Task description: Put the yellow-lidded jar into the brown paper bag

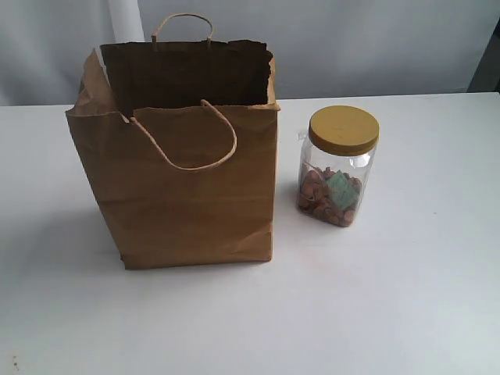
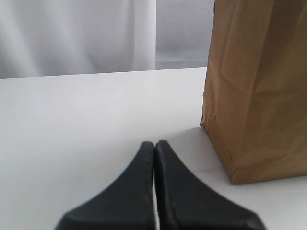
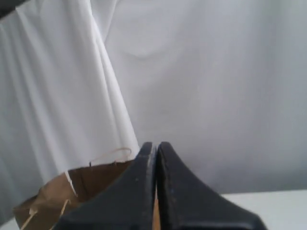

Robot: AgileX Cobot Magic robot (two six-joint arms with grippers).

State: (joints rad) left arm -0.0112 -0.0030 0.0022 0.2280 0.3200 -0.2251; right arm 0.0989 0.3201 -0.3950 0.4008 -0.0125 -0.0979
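The brown paper bag [image 1: 187,180] stands upright and open on the white table, its torn top edge and cord handles showing. Just to its right stands the yellow-lidded jar [image 1: 337,166], upright, with brownish pieces and a teal scrap inside. Neither gripper shows in the exterior view. In the left wrist view my left gripper [image 2: 154,144] is shut with nothing in it, low over the table, with the bag's lower corner [image 2: 259,96] beside it. My right gripper [image 3: 154,145] is shut and empty, held high, with the bag's open top [image 3: 72,191] below it. The jar is hidden in both wrist views.
The white table [image 1: 406,312] stretches wide around both objects. A pale curtain [image 3: 96,72] hangs behind the table's far edge. A dark object [image 1: 488,66] shows at the exterior view's right edge.
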